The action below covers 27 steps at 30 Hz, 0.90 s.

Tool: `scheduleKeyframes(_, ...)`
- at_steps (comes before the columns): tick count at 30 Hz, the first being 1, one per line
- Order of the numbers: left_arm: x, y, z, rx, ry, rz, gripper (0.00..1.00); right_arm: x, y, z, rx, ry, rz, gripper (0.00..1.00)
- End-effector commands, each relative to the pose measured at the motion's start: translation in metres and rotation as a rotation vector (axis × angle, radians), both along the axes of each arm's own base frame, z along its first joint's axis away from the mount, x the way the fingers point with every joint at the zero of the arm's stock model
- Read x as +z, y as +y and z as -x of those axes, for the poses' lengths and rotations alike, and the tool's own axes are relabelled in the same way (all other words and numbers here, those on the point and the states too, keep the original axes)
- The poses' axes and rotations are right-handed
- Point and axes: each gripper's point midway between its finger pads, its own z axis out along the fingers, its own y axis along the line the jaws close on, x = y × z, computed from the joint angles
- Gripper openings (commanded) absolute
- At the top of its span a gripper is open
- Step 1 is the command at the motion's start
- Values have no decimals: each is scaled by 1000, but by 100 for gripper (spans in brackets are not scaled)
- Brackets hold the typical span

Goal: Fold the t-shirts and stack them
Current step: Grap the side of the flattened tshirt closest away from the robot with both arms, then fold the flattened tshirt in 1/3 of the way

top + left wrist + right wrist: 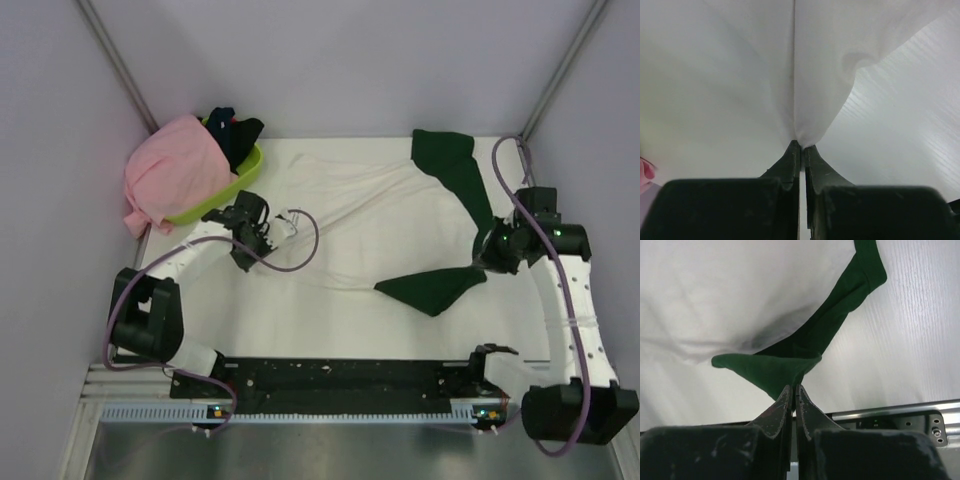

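- Centrally on the table (pixel 330 320): a white shirt (pixel 350 215) with dark green sleeves, laid out sideways, wrinkled, and drawn out between the two grippers.
- At its left end: the left gripper (pixel 801 146), jaws pressed tight together on a pinch of white cloth, with folds fanning away from the tips.
- At its right end: the right gripper (pixel 794 386), jaws likewise clamped with no gap showing, nipping a bunched corner of the near green sleeve (pixel 430 288).
- Farther back on the right: the other green sleeve (pixel 450 165), lying flat and trailing down toward the right arm.
- In the far left corner: a lime-green basket (pixel 243 178), just beside the left gripper.
- Over the basket's left rim: a pink shirt (pixel 170 175), heaped up and spilling outward past the table's side.
- Behind the pink shirt, inside the basket: dark cloth (pixel 232 128), probably one or more dark shirts, too bundled to count.
- Along the near edge: a black rail (pixel 340 375) between the two arm bases, well apart from the white shirt's hem.
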Motion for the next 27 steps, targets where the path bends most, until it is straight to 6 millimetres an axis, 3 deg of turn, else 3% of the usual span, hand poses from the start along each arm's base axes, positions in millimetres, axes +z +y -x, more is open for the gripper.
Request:
scheduleKeyframes(1, 18, 15, 25, -46, 26, -57, 0, 27, 16, 84, 22, 103, -51, 0)
scheduleKeyframes(7, 24, 15, 69, -107, 105, -37, 0, 45, 21, 130, 29, 66, -58, 0)
scheduleKeyframes(9, 29, 15, 80, -113, 112, -19, 0, 57, 33, 134, 57, -6, -122, 0)
scheduleKeyframes(15, 41, 14, 99, -111, 107, 23, 0, 123, 49, 133, 120, -249, -184, 0)
scheduleKeyframes(18, 47, 15, 97, -105, 71, 25, 0, 138, 44, 126, 129, -289, -148, 0)
scheduleKeyframes(21, 49, 12, 88, -104, 45, 35, 0, 126, 23, 110, 111, -236, -34, 0)
scheduleKeyframes(23, 52, 10, 74, -84, 14, 28, 0, 117, 14, 91, 113, -208, 17, 0)
scheduleKeyframes(27, 55, 15, 38, 5, -42, -35, 0, 117, 0, 50, 130, -248, 96, 0)
